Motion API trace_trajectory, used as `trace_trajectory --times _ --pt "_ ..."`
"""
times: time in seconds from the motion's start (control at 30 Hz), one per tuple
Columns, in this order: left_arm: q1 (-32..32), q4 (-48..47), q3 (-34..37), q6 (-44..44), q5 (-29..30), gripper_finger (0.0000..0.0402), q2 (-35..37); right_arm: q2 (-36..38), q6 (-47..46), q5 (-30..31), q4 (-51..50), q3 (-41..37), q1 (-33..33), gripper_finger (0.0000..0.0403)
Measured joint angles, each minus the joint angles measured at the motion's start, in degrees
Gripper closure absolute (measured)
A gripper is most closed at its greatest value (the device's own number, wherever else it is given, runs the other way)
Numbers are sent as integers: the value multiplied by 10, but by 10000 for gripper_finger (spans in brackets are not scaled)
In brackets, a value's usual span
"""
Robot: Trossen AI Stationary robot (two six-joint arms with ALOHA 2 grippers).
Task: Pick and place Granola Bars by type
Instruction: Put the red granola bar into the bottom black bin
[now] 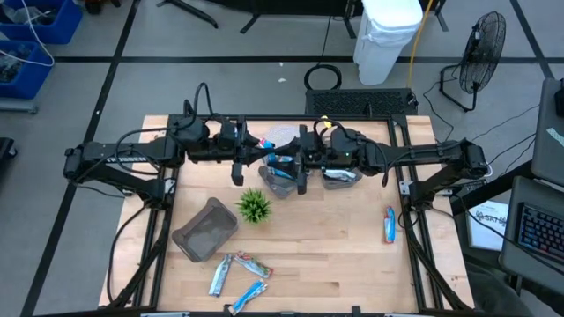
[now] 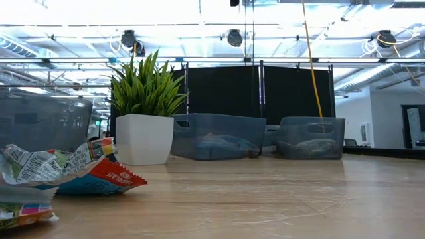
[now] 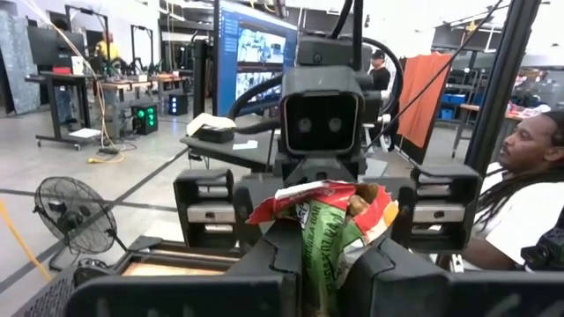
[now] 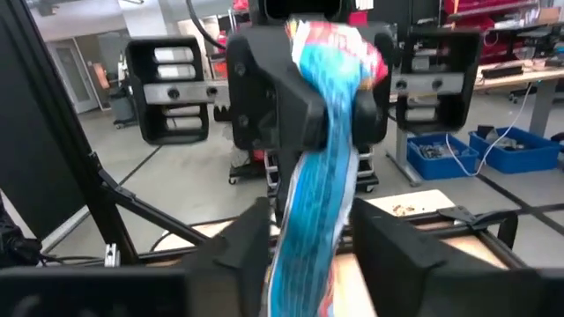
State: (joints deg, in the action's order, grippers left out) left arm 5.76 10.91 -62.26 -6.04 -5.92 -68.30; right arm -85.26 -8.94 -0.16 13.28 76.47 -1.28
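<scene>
Both arms meet above the far middle of the table. Between them hangs one granola bar (image 1: 277, 161), lifted above the table. It looks blue with a red end in the right wrist view (image 4: 319, 185) and red and green in the left wrist view (image 3: 324, 231). My left gripper (image 1: 256, 148) and my right gripper (image 1: 293, 164) face each other, the left closing on it and the right opening to let it go. Other bars lie flat near the table's near edge (image 1: 220, 275) (image 1: 252, 264) (image 1: 249, 296) and near its right edge (image 1: 389, 224). The low view shows neither gripper. My left gripper pinches the bar's red end (image 4: 333, 48) between its two fingers (image 4: 280, 101), coming level from the table's left. The bar is clear of the table. My right gripper has opened its two fingers around the bar's blue end (image 4: 304, 251), coming level from the table's right. The crumpled packet stretches from there across to the other gripper.
Two grey trays (image 1: 280, 180) (image 1: 340, 176) sit under the grippers. A third tray (image 1: 206, 231) lies tilted at the left. A small green plant (image 1: 255, 206) stands in the middle. In the low view, crumpled packets (image 2: 73, 169) lie close to the camera. A person (image 3: 529, 194) sits beyond the table.
</scene>
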Motion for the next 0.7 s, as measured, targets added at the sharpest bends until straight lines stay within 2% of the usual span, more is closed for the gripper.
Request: trace_trajectory --times 0.2,0.37,0.5,0.7 --pt "-9 -4 0 1 0 369 4 27 16 -1 -49 0 -9 162" --pt "-23 -30 0 -3 25 371 12 68 38 -1 -138 0 -14 120" --pt "-41 -71 0 0 101 373 36 103 52 -2 -175 0 -11 107" --pt "-71 -155 1 -6 228 374 85 151 52 -2 -205 0 -6 109"
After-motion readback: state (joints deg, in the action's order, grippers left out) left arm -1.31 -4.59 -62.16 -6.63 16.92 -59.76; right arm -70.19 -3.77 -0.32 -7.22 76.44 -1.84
